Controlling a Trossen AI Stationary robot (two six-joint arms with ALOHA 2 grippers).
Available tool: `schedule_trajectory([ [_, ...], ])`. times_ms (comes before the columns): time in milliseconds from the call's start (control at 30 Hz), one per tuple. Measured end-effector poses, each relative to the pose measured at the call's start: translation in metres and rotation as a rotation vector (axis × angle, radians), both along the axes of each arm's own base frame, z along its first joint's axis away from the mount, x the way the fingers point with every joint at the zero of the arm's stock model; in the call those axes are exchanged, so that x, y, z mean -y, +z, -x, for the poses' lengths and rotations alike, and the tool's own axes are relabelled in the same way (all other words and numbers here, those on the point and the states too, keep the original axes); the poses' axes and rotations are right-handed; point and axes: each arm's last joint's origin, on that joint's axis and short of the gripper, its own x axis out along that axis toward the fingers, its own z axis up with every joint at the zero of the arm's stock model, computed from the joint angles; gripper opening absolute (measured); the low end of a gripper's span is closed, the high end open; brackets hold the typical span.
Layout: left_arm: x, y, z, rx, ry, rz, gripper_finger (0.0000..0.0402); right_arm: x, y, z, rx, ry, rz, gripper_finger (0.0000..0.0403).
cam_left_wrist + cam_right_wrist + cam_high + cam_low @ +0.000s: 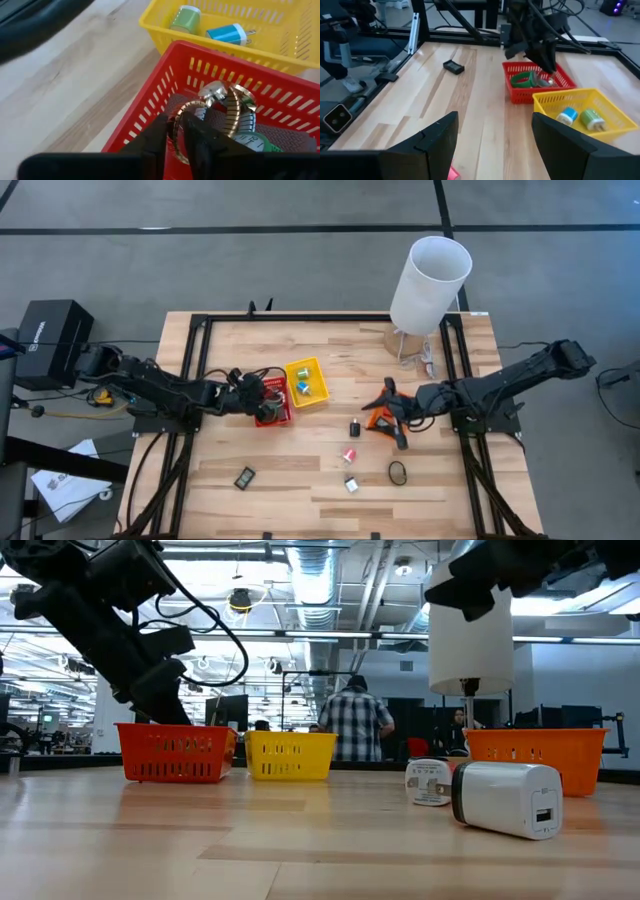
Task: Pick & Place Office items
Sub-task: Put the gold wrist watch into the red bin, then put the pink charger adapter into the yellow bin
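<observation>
- My left fingers (175,142) are reaching down into the red tray (150,107), and they are standing slightly apart around the band of a metal wristwatch (220,107); the band is passing between them, but I cannot tell if they are really pressing it.
- The wristwatch is lying inside the red tray, on top of something with a green band and a white dial (252,142).
- Just beside the red tray, the yellow tray (306,381) is holding a green charger (185,20) and a blue charger (227,34).
- My right fingers (392,418) are waiting wide open and holding nothing, above the orange tray (378,420) on the right half of the tabletop (300,490).
- On the bare tabletop in front of the trays, more office items are lying apart from each other: a small black block (355,429), a pink piece (349,454), a small white piece (352,484), a black ring (398,473) and a flat black item (245,477) nearer to the left side.
- In the low view, a white charger block (505,798) is lying on its side close to the camera, and a smaller white plug (430,782) is just behind it.
- A tall white cylinder (430,283) is standing at the far right corner of the tabletop.
- Beyond the tabletop, a person in a checked shirt (355,725) is standing with the back turned to it.
</observation>
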Motion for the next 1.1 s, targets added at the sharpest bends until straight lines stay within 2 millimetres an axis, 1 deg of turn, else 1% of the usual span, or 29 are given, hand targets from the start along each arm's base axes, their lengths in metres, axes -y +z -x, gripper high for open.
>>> schedule_trajectory([
  [100, 0.000, 0.000, 0.000, 0.003, 0.000, 0.000, 0.0079, 0.002, -0.003, -0.003, -0.013, -0.010, 0.006, 0.0244],
  [233, 0.000, 0.001, -0.001, 0.017, 0.000, 0.002, 0.0104, 0.004, -0.015, -0.011, -0.064, -0.024, 0.027, 0.0244],
  [333, 0.000, 0.002, -0.003, 0.035, 0.000, 0.005, 0.0118, 0.005, -0.027, -0.018, -0.114, -0.026, 0.066, 0.0244],
  [400, 0.000, 0.002, -0.003, 0.045, 0.000, 0.006, 0.0124, 0.005, -0.030, -0.022, -0.129, -0.027, 0.071, 0.0244],
  [500, 0.001, 0.003, -0.004, 0.055, 0.000, 0.008, 0.0130, 0.000, -0.027, -0.032, -0.150, 0.047, 0.066, 0.0244],
  [600, 0.001, 0.003, -0.004, 0.058, 0.000, 0.008, 0.0131, -0.008, -0.030, -0.040, -0.193, 0.157, 0.096, 0.0244],
  [700, 0.001, 0.004, -0.005, 0.063, 0.000, 0.009, 0.0131, -0.018, -0.032, -0.050, -0.234, 0.225, 0.114, 0.0244],
  [867, 0.001, 0.004, -0.005, 0.070, -0.001, 0.009, 0.0133, -0.030, -0.043, -0.070, -0.349, 0.276, 0.119, 0.0244],
  [967, 0.001, 0.005, -0.006, 0.060, -0.029, -0.013, 0.0133, -0.035, -0.053, -0.081, -0.456, 0.296, 0.128, 0.0244],
  [1100, 0.001, 0.006, -0.007, 0.068, -0.038, -0.018, 0.0134, -0.041, -0.065, -0.094, -0.606, 0.328, 0.182, 0.0244],
])
